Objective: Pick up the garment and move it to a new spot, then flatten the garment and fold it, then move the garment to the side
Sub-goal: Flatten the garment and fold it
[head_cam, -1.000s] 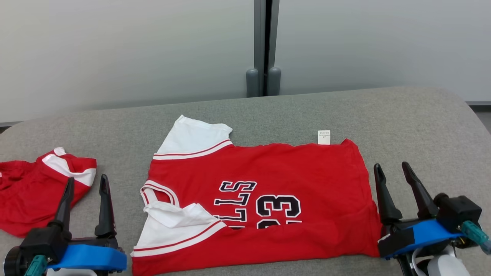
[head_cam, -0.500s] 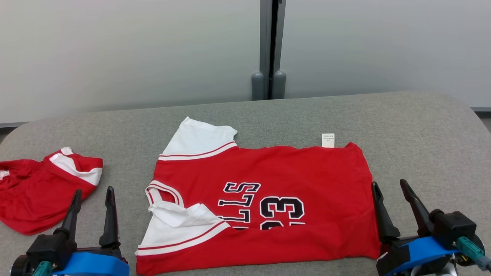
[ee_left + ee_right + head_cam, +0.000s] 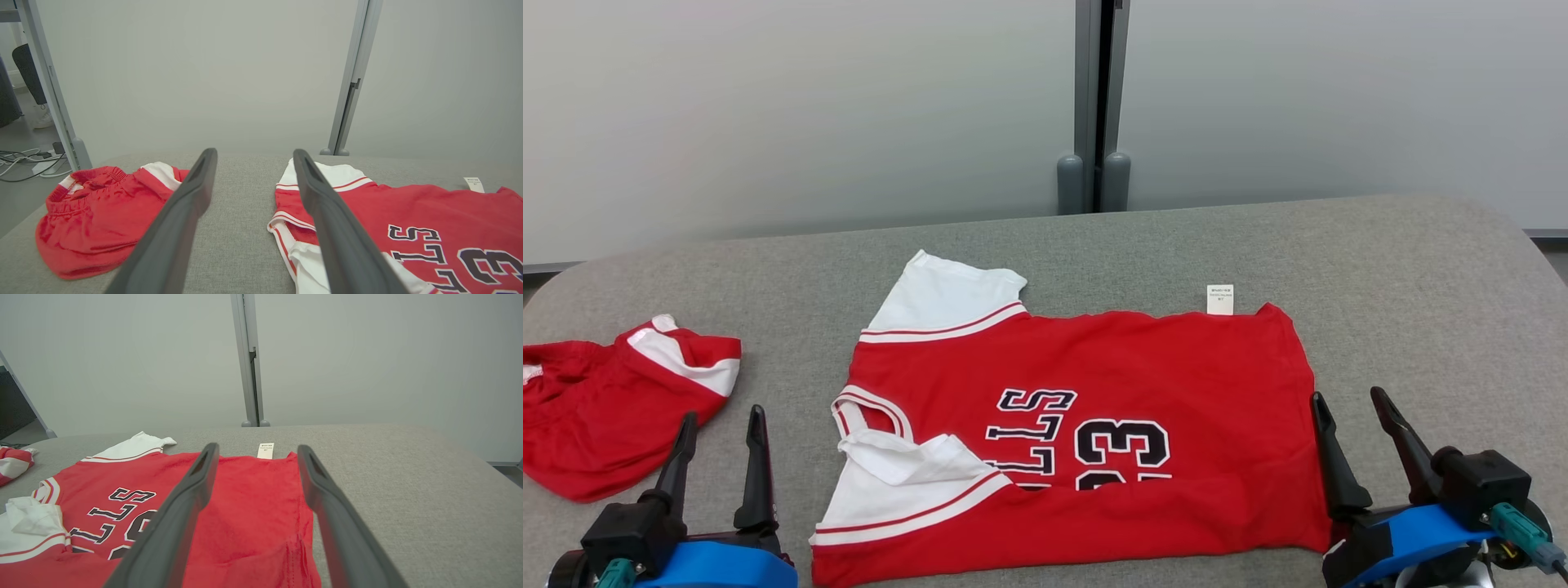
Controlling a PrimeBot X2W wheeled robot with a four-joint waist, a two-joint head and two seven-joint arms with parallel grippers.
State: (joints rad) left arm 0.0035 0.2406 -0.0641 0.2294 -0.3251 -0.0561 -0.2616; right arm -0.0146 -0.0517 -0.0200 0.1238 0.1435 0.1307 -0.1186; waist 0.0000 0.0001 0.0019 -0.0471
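Note:
The garment (image 3: 1094, 392) is a red jersey with white sleeves and dark lettering, lying mostly spread out across the middle of the grey table (image 3: 1421, 269), with only its near side folded over; it also lies in the left wrist view (image 3: 429, 212) and the right wrist view (image 3: 245, 502). A white label (image 3: 1220, 299) sticks out at its far edge. My left gripper (image 3: 723, 420) stands open at the lower left, between the jersey and a red bundle. My right gripper (image 3: 1346, 400) stands open at the lower right, beside the jersey's hem edge. Neither holds anything.
A crumpled pair of red shorts with white trim (image 3: 605, 400) lies at the table's left edge, also in the left wrist view (image 3: 98, 212). A pale wall panel with a grey post (image 3: 1094, 106) stands behind the table. Bare grey table surface spreads to the right.
The head camera has shifted slightly, so the whole scene sits a bit lower and to the right. Both grippers have dropped lower in view and stay open. The jersey lies unchanged.

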